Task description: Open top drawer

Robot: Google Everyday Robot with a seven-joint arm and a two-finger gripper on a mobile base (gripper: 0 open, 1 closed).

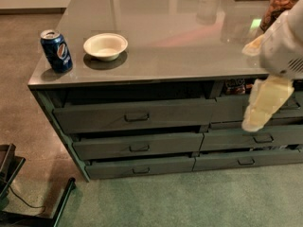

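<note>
The top drawer (135, 115) is a wide dark grey-green drawer at the top of the left stack, under the counter. Its tall flat front carries a small loop handle (137, 117) at its centre. A dark gap shows above its front. My gripper (265, 105) is a pale cream shape hanging from the white arm at the right edge. It is in front of the right stack's top drawer, well to the right of the top drawer's handle.
A blue Pepsi can (56, 50) and a white bowl (105, 46) stand on the grey countertop (180, 37) near its front left. Two shallower drawers (138, 146) sit below the top drawer. A jar (279, 4) stands back right. A black frame (28, 207) lies on the floor at lower left.
</note>
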